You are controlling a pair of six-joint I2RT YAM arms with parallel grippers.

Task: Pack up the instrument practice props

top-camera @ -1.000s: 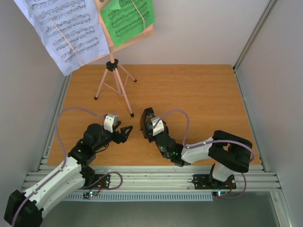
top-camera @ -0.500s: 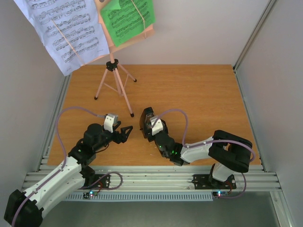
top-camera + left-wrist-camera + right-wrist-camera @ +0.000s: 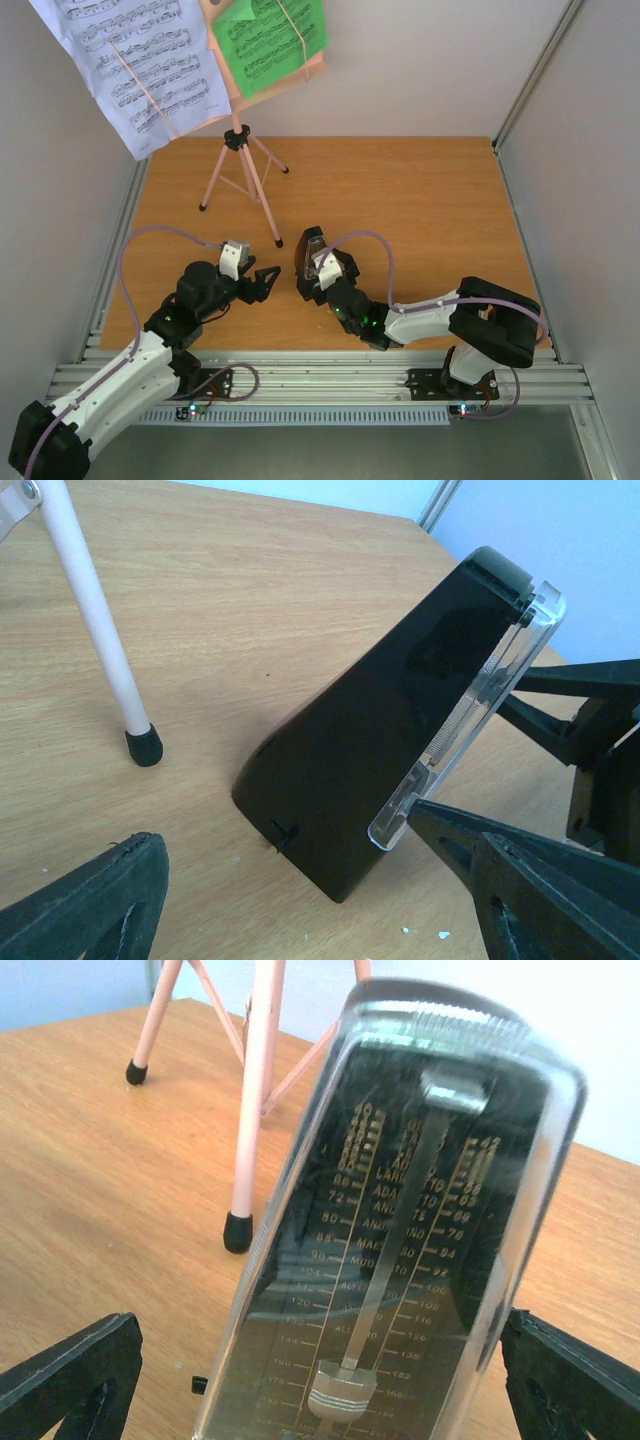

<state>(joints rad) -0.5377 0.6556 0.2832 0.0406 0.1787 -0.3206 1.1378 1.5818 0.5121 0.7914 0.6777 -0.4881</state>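
Top view first: the small black pyramid metronome (image 3: 308, 250) stands on the wooden table (image 3: 430, 210), directly ahead of the right gripper (image 3: 318, 272), with hardly any gap between them. The left gripper (image 3: 266, 281) points at it from the other side, a touch further off, so the right arm is the nearer one. Beyond both grippers the pink tripod music stand (image 3: 243, 175) rises, with the white sheet (image 3: 130, 70) and the green sheet (image 3: 268, 40) of music on its desk.

Left wrist view: the metronome sits just ahead of the left fingers, its long axis rising from base to tip and its clear cover turned away toward the right arm's black fingers (image 3: 575, 715). The left jaws are spread wide and hold nothing. A stand leg's black foot (image 3: 145, 747) rests off to the fingers' left.

Right wrist view: the clear cover and tempo scale fill the frame dead ahead. The right jaws are spread wide, one finger on each side of the body. The left finger is plainly clear of it. The right one looks very close, and I can't be sure it isn't touching. I judge that nothing is gripped any more, and backing away looks like the move.
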